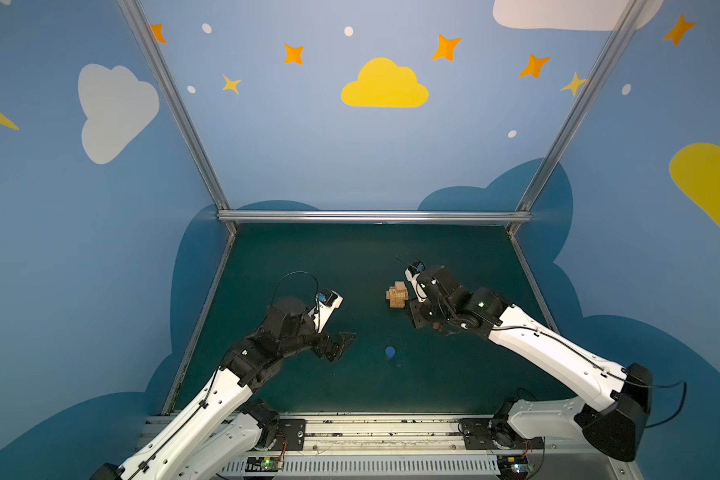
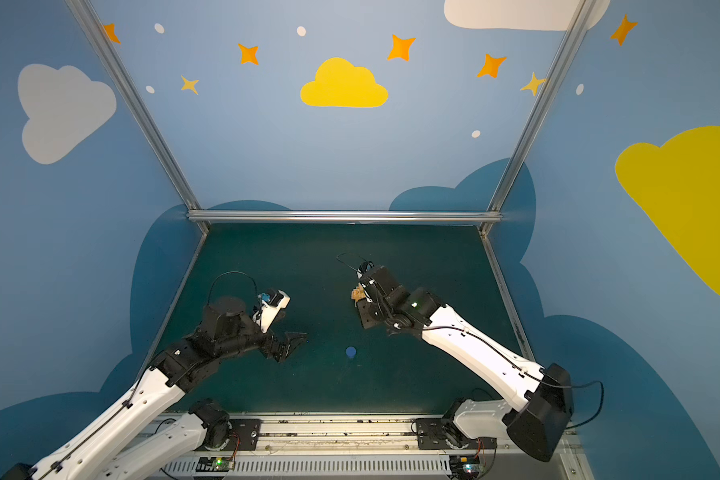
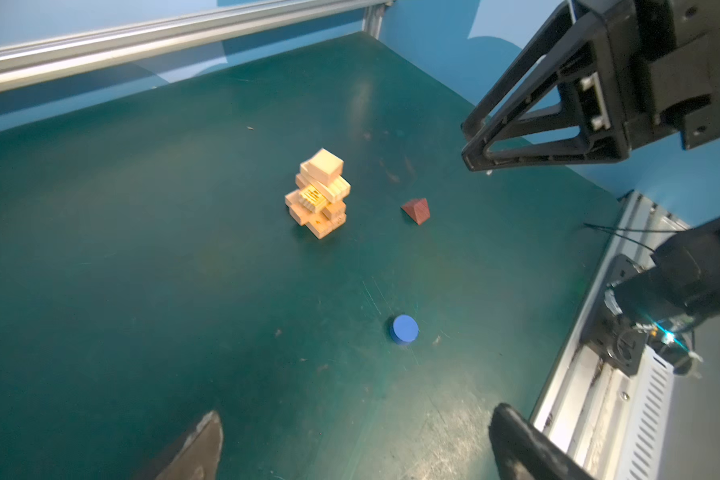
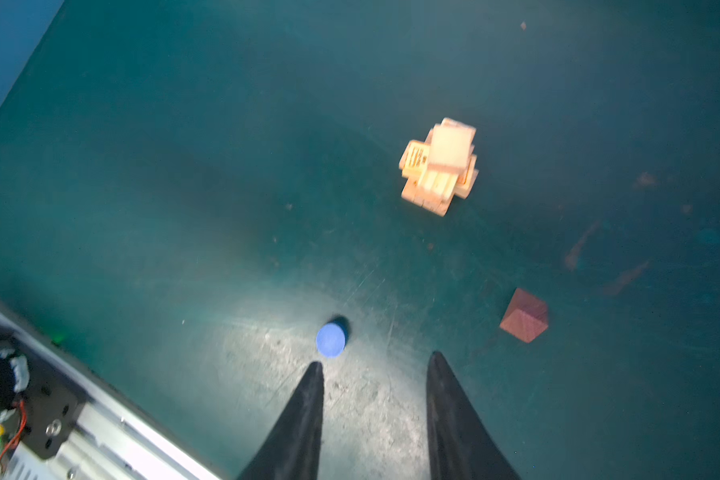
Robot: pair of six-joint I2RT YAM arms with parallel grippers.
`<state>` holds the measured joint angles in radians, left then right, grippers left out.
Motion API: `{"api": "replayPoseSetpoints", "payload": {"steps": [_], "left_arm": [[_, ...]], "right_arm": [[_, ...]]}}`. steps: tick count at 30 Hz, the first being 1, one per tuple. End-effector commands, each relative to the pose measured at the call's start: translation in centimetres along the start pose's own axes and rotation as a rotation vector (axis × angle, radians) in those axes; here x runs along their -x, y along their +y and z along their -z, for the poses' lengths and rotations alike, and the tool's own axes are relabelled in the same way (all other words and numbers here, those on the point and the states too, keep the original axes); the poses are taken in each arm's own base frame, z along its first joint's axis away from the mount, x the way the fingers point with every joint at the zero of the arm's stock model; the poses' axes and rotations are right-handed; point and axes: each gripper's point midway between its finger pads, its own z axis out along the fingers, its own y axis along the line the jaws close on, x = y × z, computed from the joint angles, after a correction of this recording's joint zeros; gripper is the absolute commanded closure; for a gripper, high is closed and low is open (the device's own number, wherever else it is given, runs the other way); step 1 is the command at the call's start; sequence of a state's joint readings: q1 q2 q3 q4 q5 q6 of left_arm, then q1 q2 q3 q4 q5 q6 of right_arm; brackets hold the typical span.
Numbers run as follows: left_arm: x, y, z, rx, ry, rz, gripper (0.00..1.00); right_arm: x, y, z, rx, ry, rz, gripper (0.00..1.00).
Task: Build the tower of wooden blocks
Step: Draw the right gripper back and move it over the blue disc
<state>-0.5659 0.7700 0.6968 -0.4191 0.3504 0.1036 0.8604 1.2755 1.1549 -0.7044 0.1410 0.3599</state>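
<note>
The wood block tower (image 1: 397, 294) (image 3: 319, 195) (image 4: 439, 166) is a small pile of tan bars in crosswise layers with a tan cube on top, standing mid-table. In a top view the tower (image 2: 356, 294) is mostly hidden behind the right arm. A dark reddish-brown pyramid (image 3: 416, 210) (image 4: 524, 316) lies apart, to its right. A blue round piece (image 1: 390, 352) (image 2: 351, 352) (image 3: 405, 329) (image 4: 330, 340) lies nearer the front. My right gripper (image 1: 414, 318) (image 4: 376, 360) hangs open and empty above the table beside the tower. My left gripper (image 1: 341, 343) (image 2: 292, 343) (image 3: 358, 415) is wide open and empty, left of the blue piece.
The dark green table mat (image 1: 308, 270) is bounded by a metal bar (image 1: 371, 216) at the back and slanted metal rails at the sides. The arm-mount rail (image 1: 371, 432) runs along the front. Blue painted walls enclose the cell.
</note>
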Motion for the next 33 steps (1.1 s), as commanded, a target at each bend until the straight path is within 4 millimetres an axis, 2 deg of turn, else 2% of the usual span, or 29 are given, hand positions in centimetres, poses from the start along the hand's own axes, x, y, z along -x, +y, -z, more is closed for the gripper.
{"api": "replayPoseSetpoints", "payload": {"steps": [1, 6, 14, 24, 33], "left_arm": [[-0.2, -1.3, 0.0, -0.072, 0.003, -0.043, 0.0], [-1.0, -2.0, -0.5, -0.129, 0.051, -0.059, 0.0], [-2.7, -1.8, -1.2, -0.13, 0.109, -0.091, 0.0], [-4.5, -1.6, -1.6, -0.129, 0.135, -0.15, 0.0], [-5.4, -1.3, -2.1, -0.122, 0.185, -0.146, 0.0]], "right_arm": [[-1.1, 1.2, -0.4, 0.066, 0.003, 0.018, 0.64], [-3.5, 1.9, -1.1, 0.079, 0.032, 0.064, 0.64], [-6.1, 3.7, -2.6, 0.15, 0.06, 0.108, 0.64], [-7.4, 5.3, -5.3, 0.159, 0.107, 0.188, 0.63], [-9.0, 4.7, -8.5, 0.091, 0.194, 0.195, 0.63]]}}
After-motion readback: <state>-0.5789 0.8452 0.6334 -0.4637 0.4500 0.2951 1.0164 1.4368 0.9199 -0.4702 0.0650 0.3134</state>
